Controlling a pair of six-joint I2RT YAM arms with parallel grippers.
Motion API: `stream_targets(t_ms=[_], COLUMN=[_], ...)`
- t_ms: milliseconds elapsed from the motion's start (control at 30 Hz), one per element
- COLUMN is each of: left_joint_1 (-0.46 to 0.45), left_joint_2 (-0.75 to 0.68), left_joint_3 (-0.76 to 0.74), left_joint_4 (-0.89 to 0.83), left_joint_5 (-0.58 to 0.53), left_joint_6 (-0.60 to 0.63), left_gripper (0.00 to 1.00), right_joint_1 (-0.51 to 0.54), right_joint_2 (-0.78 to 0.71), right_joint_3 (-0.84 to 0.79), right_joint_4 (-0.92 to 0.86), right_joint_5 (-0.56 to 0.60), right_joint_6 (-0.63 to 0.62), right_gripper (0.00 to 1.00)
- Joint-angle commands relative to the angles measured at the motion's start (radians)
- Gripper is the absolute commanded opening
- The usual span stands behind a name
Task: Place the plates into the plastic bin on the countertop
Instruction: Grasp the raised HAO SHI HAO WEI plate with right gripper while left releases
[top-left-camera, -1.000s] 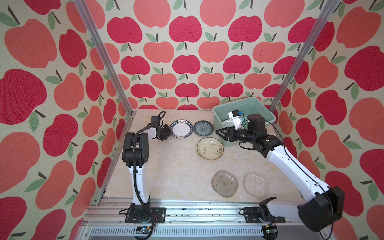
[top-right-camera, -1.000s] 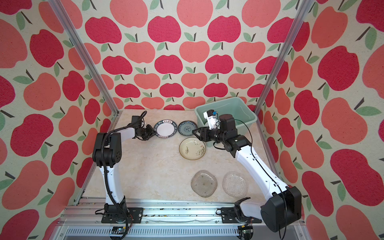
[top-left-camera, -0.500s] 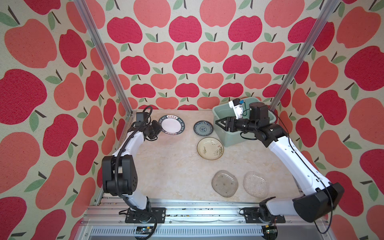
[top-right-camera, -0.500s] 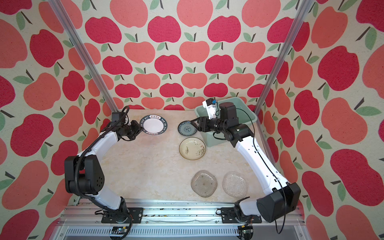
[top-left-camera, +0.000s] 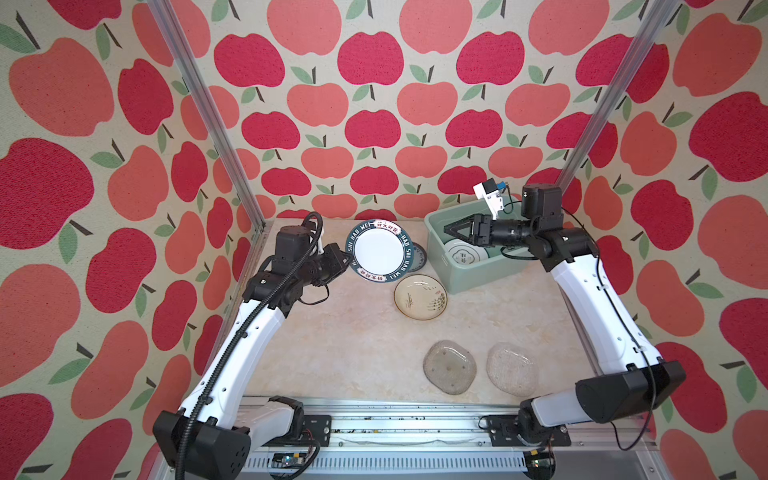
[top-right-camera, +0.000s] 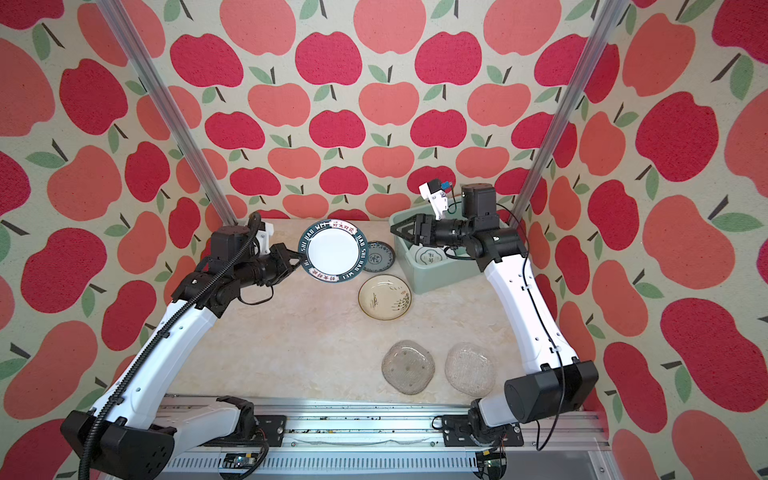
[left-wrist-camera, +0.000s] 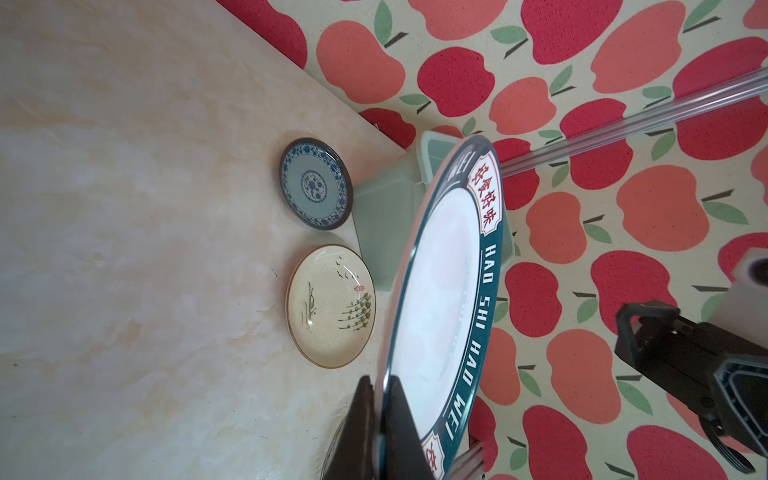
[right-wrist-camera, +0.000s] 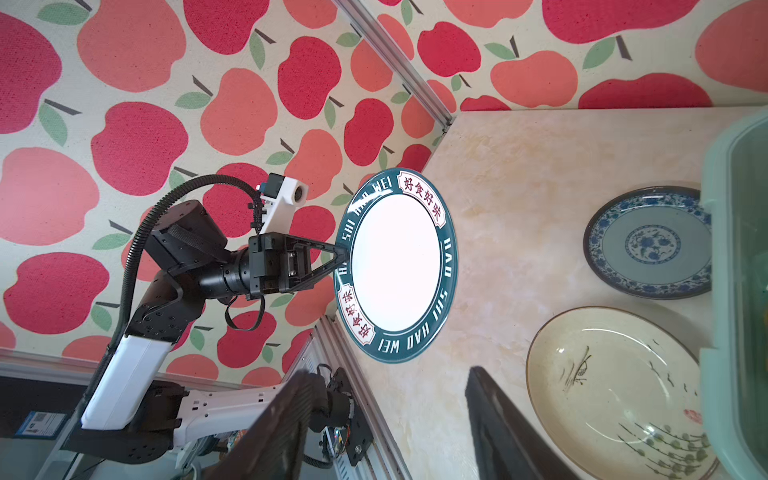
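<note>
Plate in transit: white round dinner plate with a dark teal lettered rim (top-left-camera: 378, 251) hangs clear of the beige marble-look countertop (top-left-camera: 353, 332), tipped almost on edge, its rim clamped between the fingers of the left gripper (top-left-camera: 348, 258). Beyond the plate's far edge from those fingers sits the pale mint-green plastic bin (top-left-camera: 465, 276), where the right gripper (top-left-camera: 451, 230) hovers, fingers apart and empty. So slim a hold could let it swing or slip onto the blue patterned plate (top-right-camera: 379, 256) and cream painted plate (top-left-camera: 420, 297) nearby, or clip the bin's rim.
</note>
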Motion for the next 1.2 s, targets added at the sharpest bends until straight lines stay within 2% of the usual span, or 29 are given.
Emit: stream_targets(t_ms=[0,233,500,600,800,967,1167], left_joint_1=[-0.068,-0.164,-0.211,-0.219,-0.226,-0.227,-0.228], left_joint_2=[-0.022,-0.016,0.04,0.059,0.082,0.103,0.133], left_joint_3=[0.01,-0.034,-0.013,-0.011,-0.007,-0.007,0.012], left_joint_4=[0.047,0.162,0.195,0.206,0.203,0.213,0.224], left_joint_5=[-0.032,-0.06,-0.056,-0.051,-0.045,-0.025,-0.005], left_joint_6=[-0.062,-0.138,-0.145,-0.152,-0.158,-0.167,-0.167], left_gripper=[0.0,0.0,0.0,0.0,0.0,0.04,0.07], right_joint_1=[0.0,0.0,0.014,0.018,0.017,0.017,0.007], right_joint_2=[-0.013,-0.02,-0.007,-0.001,-0.005,-0.006,0.011], right_joint_3=[-0.084,-0.17,-0.263,-0.285,-0.289,-0.3,-0.276], right_joint_4=[0.029,-0.017,0.117,0.174,0.228,0.292,0.304], right_joint_5=[-0.1,-0.087,-0.14,-0.152,-0.132,-0.122,-0.113], right_joint_6=[0.073,0.008,0.1,0.14,0.165,0.199,0.214], right_gripper=[0.63,0.63,0.56,0.5,0.31,0.17,0.05])
